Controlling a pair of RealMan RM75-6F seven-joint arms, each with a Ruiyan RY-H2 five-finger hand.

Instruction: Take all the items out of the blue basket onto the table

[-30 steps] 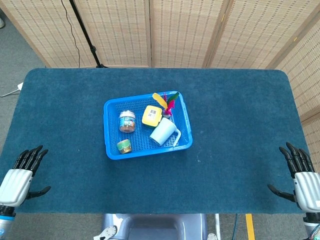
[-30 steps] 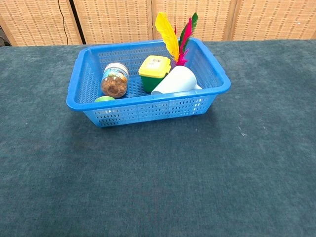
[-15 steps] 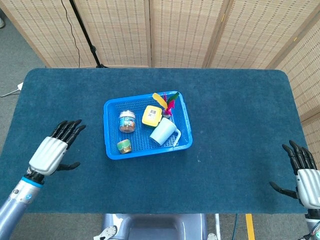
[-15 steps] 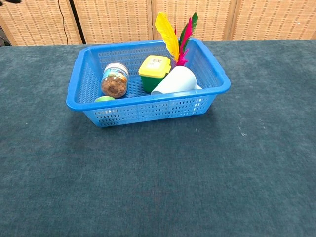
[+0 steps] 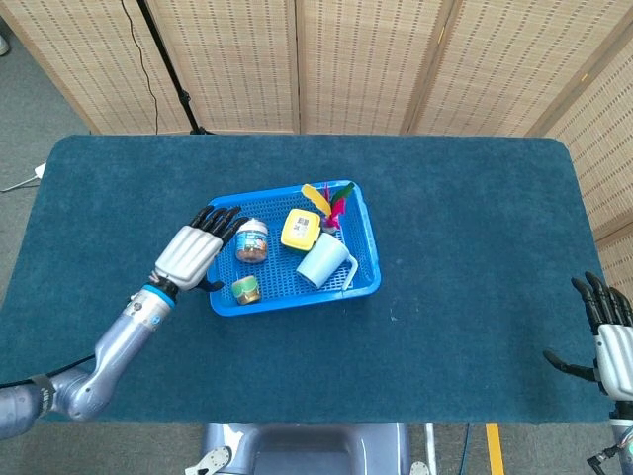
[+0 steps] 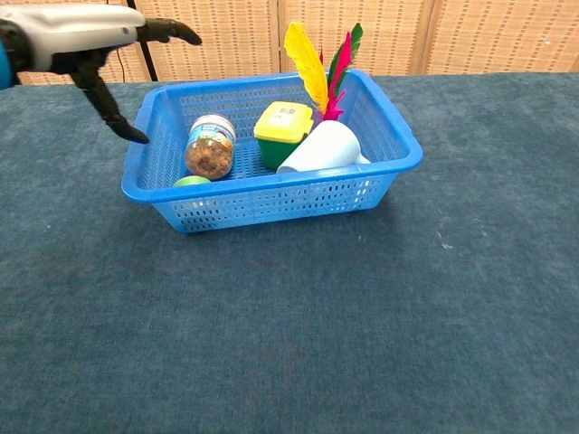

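Observation:
The blue basket (image 5: 362,233) (image 6: 271,200) stands mid-table. Inside it are a glass jar (image 5: 251,240) (image 6: 210,146) of brown bits, a small green-lidded jar (image 5: 245,289) (image 6: 191,181), a yellow-lidded green tub (image 5: 300,229) (image 6: 284,134), a white cup (image 5: 323,261) (image 6: 322,149) on its side, and a feather shuttlecock (image 5: 329,204) (image 6: 324,70). My left hand (image 5: 193,252) (image 6: 86,34) hovers open over the basket's left rim, fingers spread, holding nothing, just left of the glass jar. My right hand (image 5: 611,341) is open at the table's front right edge, far from the basket.
Dark blue cloth covers the table (image 5: 465,237) (image 6: 362,325). Wicker screens (image 5: 356,59) stand behind it, with a black stand pole (image 5: 168,69) at the back left.
My left arm has swung from the table's front left corner to the basket's left rim. The right hand has slid slightly toward the right edge. The basket's items have not moved.

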